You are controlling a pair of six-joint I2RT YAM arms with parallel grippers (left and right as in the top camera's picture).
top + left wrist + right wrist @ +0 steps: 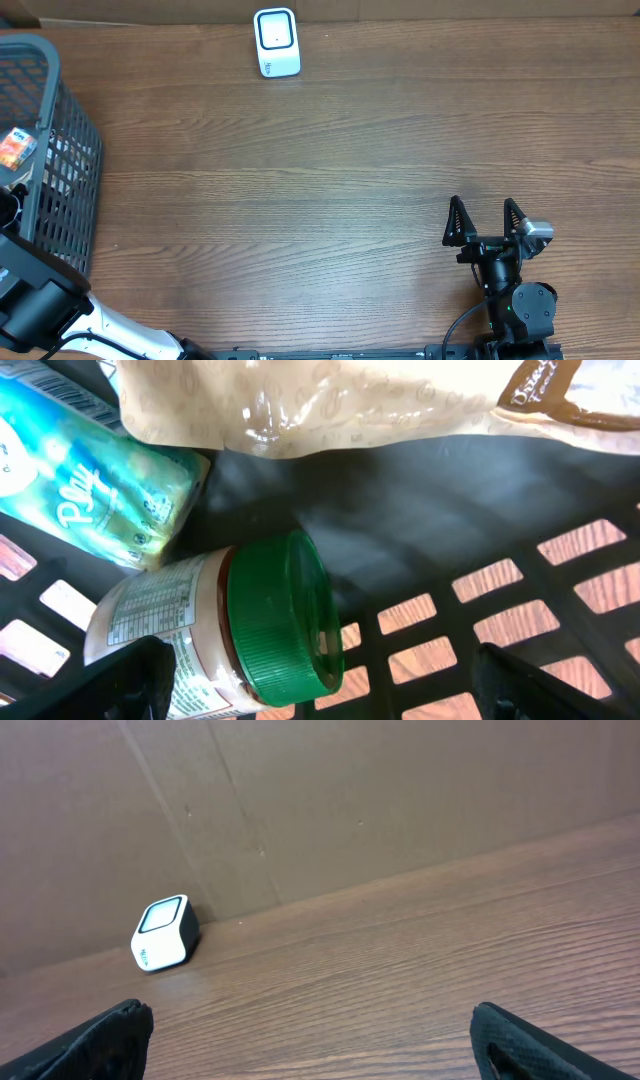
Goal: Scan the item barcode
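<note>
Left tool [320, 685] is down inside the basket [70, 160], jaws spread wide, gripping nothing. The jar [200, 630] with a green lid [285, 615] lies on its side just ahead, beside a tissue pack [90, 480]. Right tool [485, 222] is wide open and empty over the worktop [330, 180]. The scanner [276, 42] is well apart. Advice: straddle the jar's body, not the lid, and keep the label free.

The right end effector [485, 222] has two matte black, wedge-shaped fingers [457, 222]. Just beside them sits a small silver-grey block [536, 229]. Behind it is a round black joint housing [532, 305], with a thin black cable [458, 328] looping off. The left end effector [322, 665] is black too, and behind it runs a glossy white link [120, 330] between black segments.
</note>
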